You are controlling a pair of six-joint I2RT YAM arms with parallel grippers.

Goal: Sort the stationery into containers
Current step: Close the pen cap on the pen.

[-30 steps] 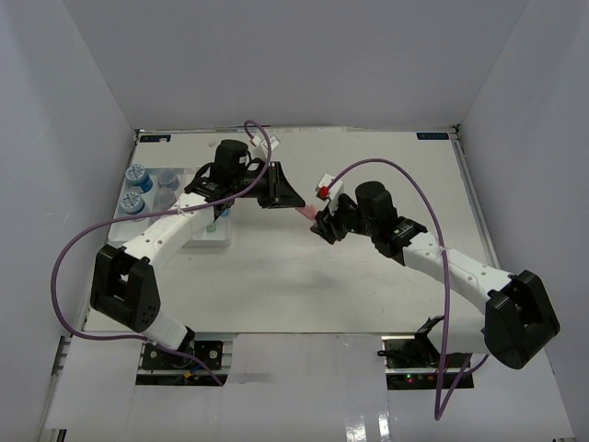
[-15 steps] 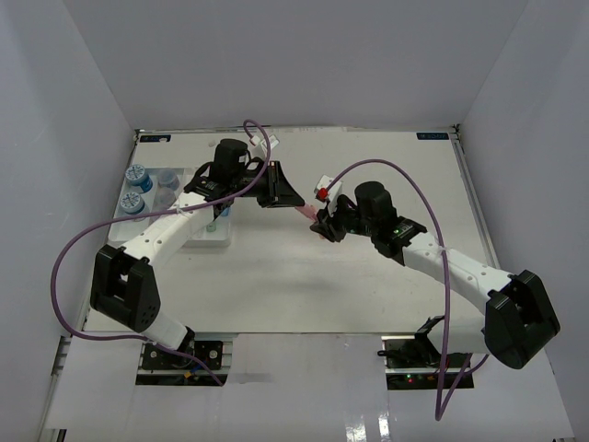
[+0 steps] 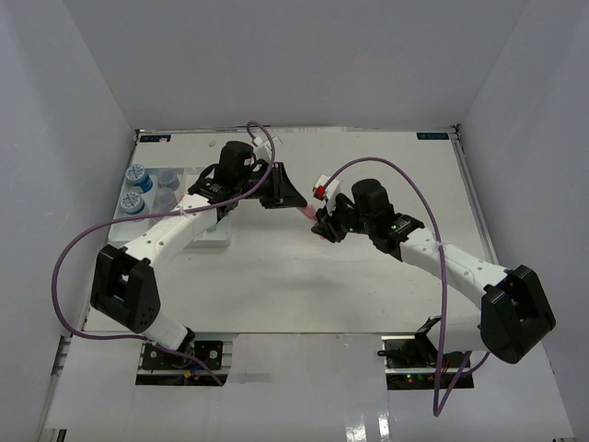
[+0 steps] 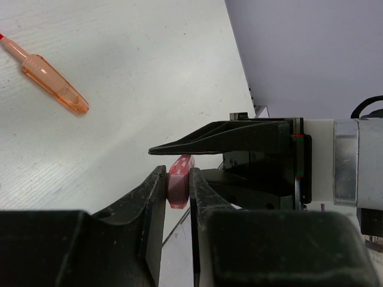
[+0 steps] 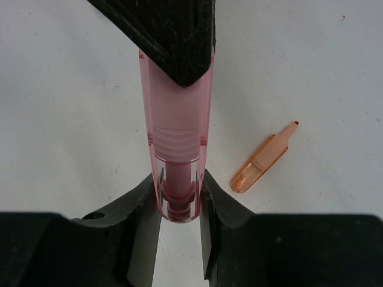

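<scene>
A translucent pink marker (image 3: pixel 305 212) hangs above the table between both grippers. My left gripper (image 3: pixel 293 199) is shut on one end of it; in the left wrist view the marker (image 4: pixel 178 186) sits pinched between my fingers (image 4: pixel 157 197). My right gripper (image 3: pixel 320 226) is shut on the capped end; in the right wrist view the marker (image 5: pixel 178 149) runs up from my fingers (image 5: pixel 143 209) to the left gripper's finger (image 5: pixel 173 36). A pastel orange marker (image 5: pixel 263 158) lies on the table below, also in the left wrist view (image 4: pixel 54 89). The white tray (image 3: pixel 207 241) is at the left.
The tray holds blue-lidded jars (image 3: pixel 136 175) and clear grey jars (image 3: pixel 167 180) in its left compartments, and a small green marker (image 3: pixel 213 224) further right. White walls enclose the table on three sides. Purple cables loop over both arms.
The left wrist has shifted a little to the right and the right wrist slightly toward it. The pink marker stays held between the two grippers.
</scene>
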